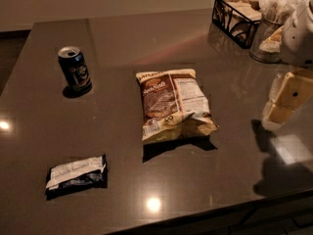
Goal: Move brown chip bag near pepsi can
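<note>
A dim, glossy dark surface [117,38] seen from above at an angle. The robot's white arm [299,31] enters at the right edge, and its jaws, a cream-coloured block, hang below it over the right side of the surface. Whether the jaws are open or closed cannot be told. Nothing appears to be in them.

The brown chip bag [173,104] lies flat to the left of the jaws, apart from them, label side up, its lower end crumpled. The pepsi can [75,68] stands upright much farther left of the jaws, beyond the bag and well apart from it. A small dark blue packet [77,174] lies far left of the jaws too, nearer the front edge. Behind the jaws sit a black wire basket [234,13] and a cup of napkins [268,33].

The move looks not yet begun. Risks, as a judgement: the puffy, crinkly bag may slip out of a shallow pinch. On so smooth a surface a push could skid it away. Carried too far left, the bag could knock over the light can.
</note>
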